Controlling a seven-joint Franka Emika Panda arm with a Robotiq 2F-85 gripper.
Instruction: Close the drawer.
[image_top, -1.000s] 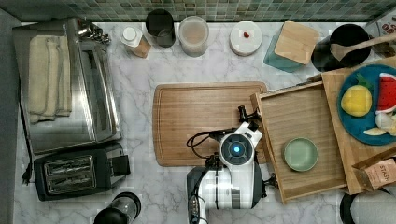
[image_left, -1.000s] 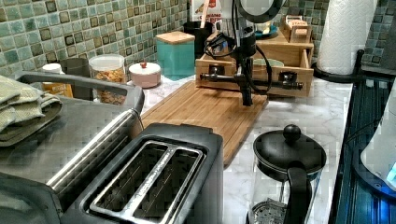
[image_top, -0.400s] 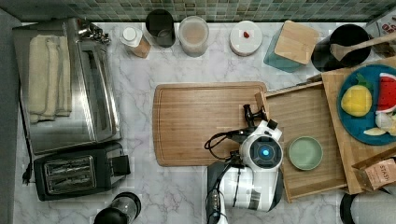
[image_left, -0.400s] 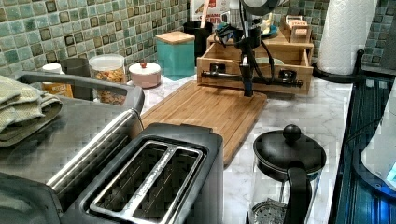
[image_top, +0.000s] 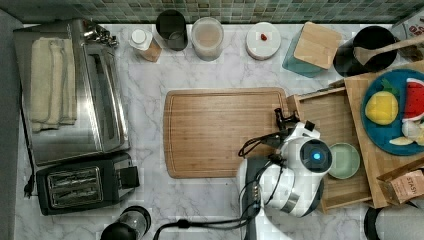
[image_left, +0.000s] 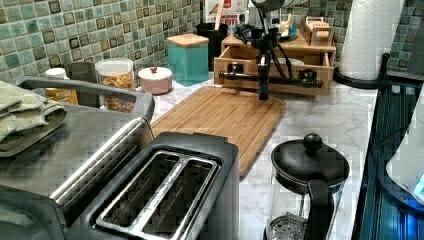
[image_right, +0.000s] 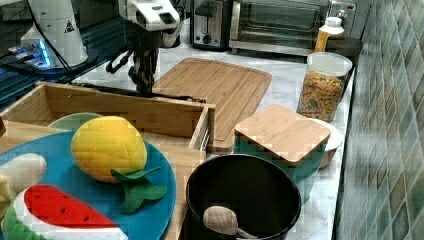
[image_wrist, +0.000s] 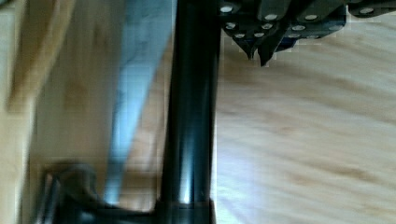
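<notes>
The drawer (image_top: 327, 117) is a shallow light-wood tray, part-way out of the wooden organizer (image_top: 361, 145) at the top view's right, with a pale green bowl (image_top: 344, 161) inside. Its front panel (image_left: 280, 84) carries a black bar handle (image_left: 240, 76). My gripper (image_top: 283, 119) hangs point-down against that front, over the near end of the cutting board. In the wrist view the fingertips (image_wrist: 254, 46) meet, shut on nothing, right beside the black bar (image_wrist: 191, 116). In the right view the gripper (image_right: 145, 86) stands just outside the drawer's front wall (image_right: 125, 107).
A grooved cutting board (image_top: 220, 132) lies in front of the drawer. On the organizer sits a blue plate (image_top: 395, 142) of toy fruit. A teal canister (image_top: 312, 49), jars and a black pot (image_top: 370, 50) line the back. Toaster (image_top: 82, 184) and toaster oven (image_top: 75, 90) stand at the top view's left.
The arm has moved toward the top view's right with the shut gripper against the drawer front. The drawer has slid further into the organizer with it.
</notes>
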